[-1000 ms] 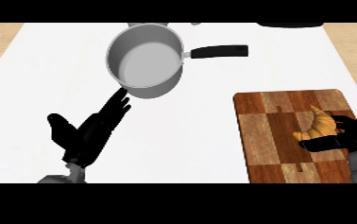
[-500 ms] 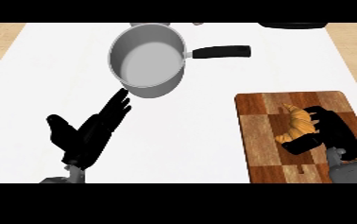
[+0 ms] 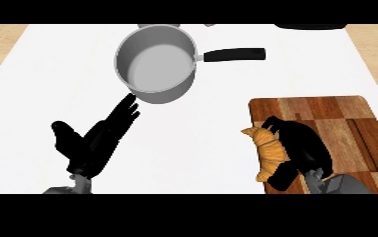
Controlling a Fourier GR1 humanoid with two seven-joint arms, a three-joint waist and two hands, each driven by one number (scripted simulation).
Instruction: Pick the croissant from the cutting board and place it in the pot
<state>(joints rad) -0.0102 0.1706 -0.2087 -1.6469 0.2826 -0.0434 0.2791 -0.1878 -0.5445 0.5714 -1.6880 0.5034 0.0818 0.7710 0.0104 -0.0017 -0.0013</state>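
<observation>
Down on the white counter (image 3: 221, 111), seen from the head view, the wooden cutting board (image 3: 325, 116) lies at the right and the grey pot (image 3: 156, 63) stands well apart from it, up and to the left, its black handle (image 3: 232, 54) pointing right. The croissant (image 3: 268, 151) sits at the board's left edge, partly over it, and the right hand (image 3: 299, 148) is curled round it from the right side, fingers wrapping over the top end and the thumb end showing below. So that hand has the pastry in its grasp, though I cannot tell whether it is lifted clear of the wood yet.

The left hand (image 3: 92, 141) rests open at the lower left, fingers straight and pointing up toward the pot, their tips near its wall but apart from it.

To my eye the step in hand is the pick, just closing into the carry. Doing it well means raising the croissant straight up before swinging left, so it does not drag off the board's edge. The pot's rim is tall, so the hand should come in high over the opening and release only when the croissant is above the middle of the pot's floor, clear of the handle side.
</observation>
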